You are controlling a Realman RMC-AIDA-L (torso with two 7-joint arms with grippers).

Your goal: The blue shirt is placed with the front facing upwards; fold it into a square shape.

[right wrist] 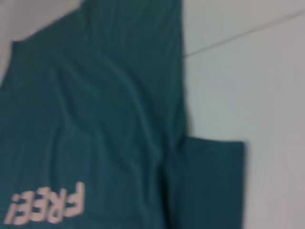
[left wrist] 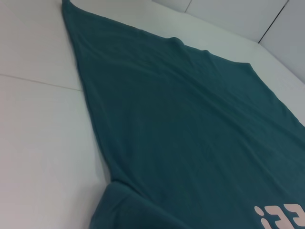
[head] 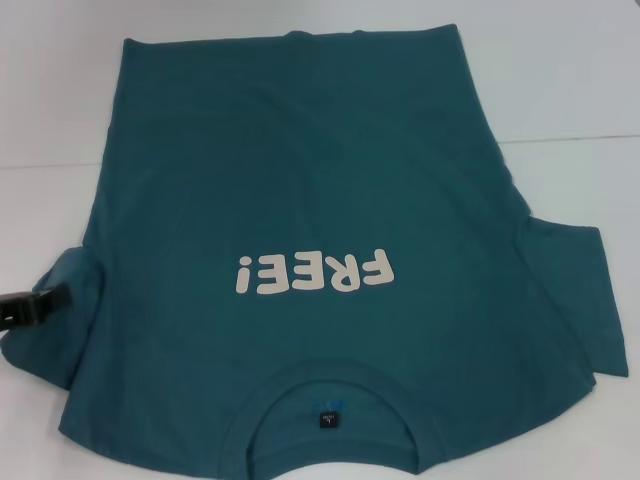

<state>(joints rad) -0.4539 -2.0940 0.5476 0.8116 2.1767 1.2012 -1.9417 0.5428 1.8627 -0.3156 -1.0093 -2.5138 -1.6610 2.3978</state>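
On my left I see the left tool [head: 35, 305], a black piece low at the bench edge, right at the shirt's [head: 300, 180] left sleeve [head: 60, 320]. That sleeve is bunched up and humped rather than flat — the tool seems to touch it, but I cannot tell whether its fingers are spread or pinching the cloth. From the left wrist camera the same sleeve shows as a soft rolled fold beside the long straight side seam.

The shirt lies front up across the middle of the white bench [head: 580, 80], collar [head: 330, 405] nearest me, hem far away. It is a matte teal knit with faint ripples, and the white block print [head: 315, 272] reads upside down from my head camera. A small dark label [head: 327, 420] sits inside the round collar.

On the right, the other sleeve [head: 575, 290] lies flat, a neat squared flap. The right tool is not in sight.
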